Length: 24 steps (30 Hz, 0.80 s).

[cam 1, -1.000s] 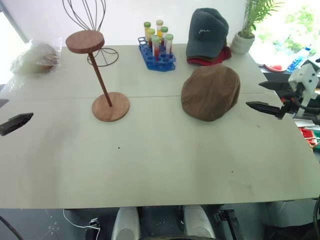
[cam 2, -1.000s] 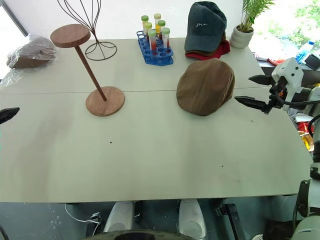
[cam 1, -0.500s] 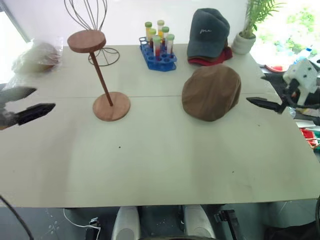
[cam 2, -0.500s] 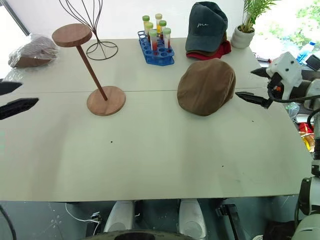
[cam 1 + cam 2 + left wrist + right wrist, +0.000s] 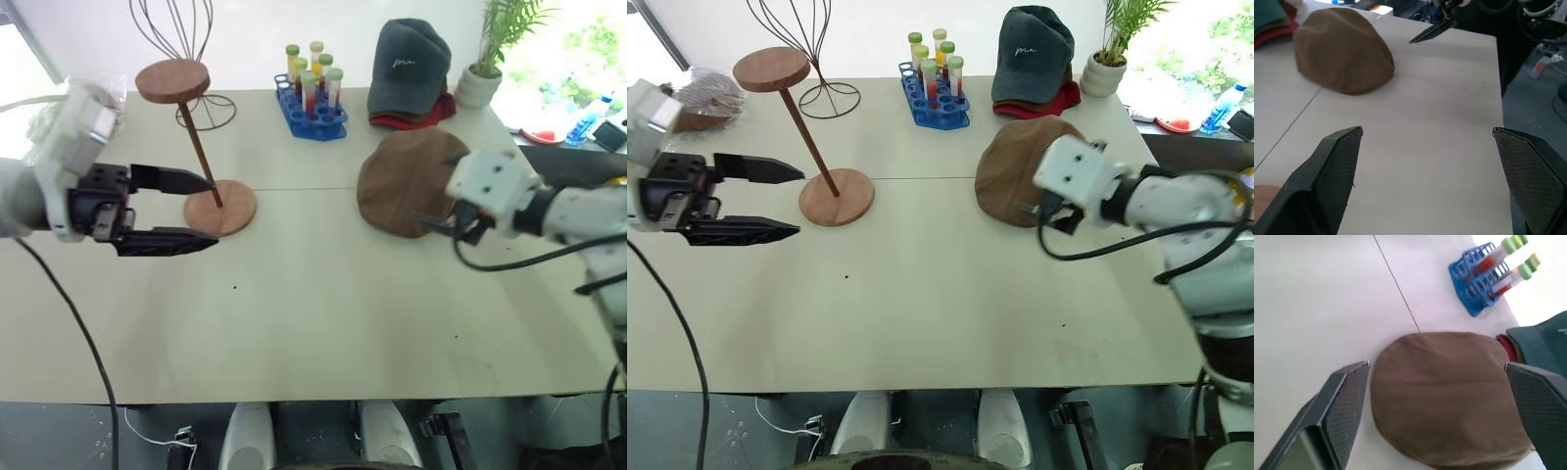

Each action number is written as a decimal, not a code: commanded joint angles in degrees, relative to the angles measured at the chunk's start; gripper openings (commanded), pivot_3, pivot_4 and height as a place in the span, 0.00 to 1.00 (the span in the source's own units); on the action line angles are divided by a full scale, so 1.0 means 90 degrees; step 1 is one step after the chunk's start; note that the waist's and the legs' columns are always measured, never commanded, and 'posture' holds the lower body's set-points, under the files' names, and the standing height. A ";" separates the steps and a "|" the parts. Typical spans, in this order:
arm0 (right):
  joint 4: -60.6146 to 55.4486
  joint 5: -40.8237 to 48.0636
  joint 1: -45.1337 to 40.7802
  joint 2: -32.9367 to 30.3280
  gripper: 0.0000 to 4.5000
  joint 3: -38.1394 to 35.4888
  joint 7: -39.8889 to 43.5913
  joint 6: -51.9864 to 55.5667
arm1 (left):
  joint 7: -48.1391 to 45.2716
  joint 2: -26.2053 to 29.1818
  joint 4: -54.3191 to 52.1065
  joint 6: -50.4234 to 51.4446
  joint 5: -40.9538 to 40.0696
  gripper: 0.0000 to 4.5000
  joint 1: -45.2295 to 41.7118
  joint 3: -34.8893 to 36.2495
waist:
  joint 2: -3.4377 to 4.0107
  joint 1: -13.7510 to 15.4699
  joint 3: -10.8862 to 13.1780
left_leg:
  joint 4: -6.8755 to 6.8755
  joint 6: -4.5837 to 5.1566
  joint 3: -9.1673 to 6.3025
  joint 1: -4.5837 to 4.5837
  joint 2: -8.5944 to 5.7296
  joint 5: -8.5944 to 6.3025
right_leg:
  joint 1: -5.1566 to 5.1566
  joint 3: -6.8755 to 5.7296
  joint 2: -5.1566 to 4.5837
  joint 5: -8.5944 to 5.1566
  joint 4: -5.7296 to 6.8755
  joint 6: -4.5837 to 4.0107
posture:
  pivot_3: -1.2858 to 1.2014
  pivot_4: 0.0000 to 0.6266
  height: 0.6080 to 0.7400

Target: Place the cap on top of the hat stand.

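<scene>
we see the cap (image 5: pixel 411 181) lying flat on the desk (image 5: pixel 323 304) directly ahead of our wide-open right gripper (image 5: pixel 441 227), far nearer than the equally wide left gripper (image 5: pixel 201 211) beside the hat stand (image 5: pixel 201 147).

Brown flat cap (image 5: pixel 407 181), soft suede-like, no lettering, rounded and wide, lies crown-up and flat on the tabletop (image 5: pixel 323 304) on my right side, across the seam line. Hat stand (image 5: pixel 193 147) on my left side, well apart from the cap: reddish-brown wood, round top disc bare, thin rod slanting down to a larger round base that sits flat on the tabletop.
</scene>
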 commanded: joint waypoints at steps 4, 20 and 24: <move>-0.0052 -0.1349 0.0705 0.0223 1.00 0.0949 -0.1027 -0.0486 | -0.0409 -0.0254 0.0426 -0.0177 0.0344 0.99 -0.0793 -0.0587 | -0.0024 -0.0014 -0.0004 | 0.0021 0.0007 -0.0004 -0.0002 0.0000 -0.0004 | 0.0012 0.0000 0.0000 0.0000 -0.0003 0.0000 | 0.52 0.24 0.91; 0.3817 -0.4010 0.0202 0.1892 1.00 0.2341 -0.3132 -0.2658 | -0.0657 -0.0577 0.0689 -0.0211 0.0747 0.99 -0.1287 -0.0851 | -0.0073 -0.0077 -0.0010 | 0.0025 0.0012 -0.0026 0.0006 0.0001 -0.0005 | 0.0022 0.0000 0.0013 0.0000 0.0002 -0.0001 | 0.52 0.24 0.91; 0.5093 -0.4312 -0.0415 0.2256 1.00 0.2335 -0.3707 -0.3042 | -0.0569 -0.0624 0.0615 -0.0225 0.0732 0.99 -0.1204 -0.0780 | -0.0084 -0.0087 -0.0014 | 0.0030 0.0012 -0.0028 0.0009 0.0001 -0.0005 | 0.0029 0.0000 0.0013 0.0002 0.0002 -0.0003 | 0.52 0.24 0.91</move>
